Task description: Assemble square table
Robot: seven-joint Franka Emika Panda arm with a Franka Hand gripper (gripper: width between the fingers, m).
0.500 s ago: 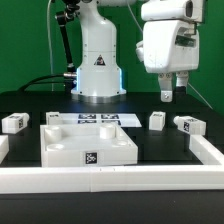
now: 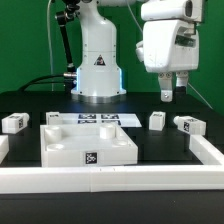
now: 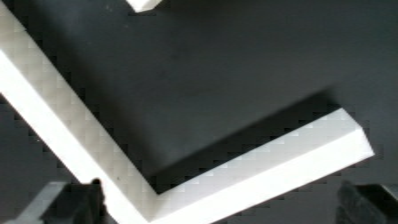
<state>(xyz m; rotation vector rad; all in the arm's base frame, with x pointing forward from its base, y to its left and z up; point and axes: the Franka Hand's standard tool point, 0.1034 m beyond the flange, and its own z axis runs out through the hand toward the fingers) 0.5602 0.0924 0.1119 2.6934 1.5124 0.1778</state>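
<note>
Hand [image 2: 173, 92] up high, fingers apart, holding nothing — white square tabletop [image 2: 88, 142] flat on desk [image 2: 25, 145], small leg [image 2: 157, 120] near it.

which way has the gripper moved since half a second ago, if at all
No. In the exterior view the gripper is at the same spot as before, above the small white leg and to the right of the robot base.

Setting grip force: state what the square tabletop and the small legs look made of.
Square tabletop: probably rigid white plastic, matte, judging by even colour, thick crisp walls and no gloss. Small legs: same matte white, likely plastic too; the black-and-white tags look like printed stickers, though too small to confirm.
</note>
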